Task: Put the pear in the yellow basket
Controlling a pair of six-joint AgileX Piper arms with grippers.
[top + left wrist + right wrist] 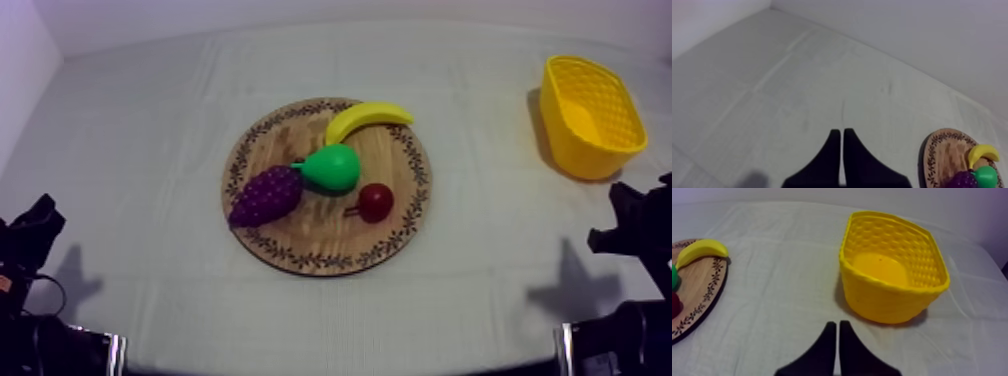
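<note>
Pear: The green pear lies on the wooden board, near its middle. No gripper is touching it.
Board: It is round with a patterned rim. It sits in the middle of the table, on the grey-white cloth.
Grapes: The purple bunch of grapes lies on the board at the pear's left and touches the pear's thin end.
Banana: The yellow banana lies along the far rim of the board, just behind the pear.
Small red fruit: The small red fruit sits on the board just beside the pear, on the near right side.
Basket: The yellow basket stands at the far right of the table, well apart from the board.
Left gripper: The left gripper has its 2 black fingers pressed together in a thin wedge. It holds nothing. It is over bare cloth, well apart from the board.
Right gripper: The right gripper also has its 2 fingers pressed together and holds nothing. It is over the cloth near the basket, on the near side of the basket.
</note>
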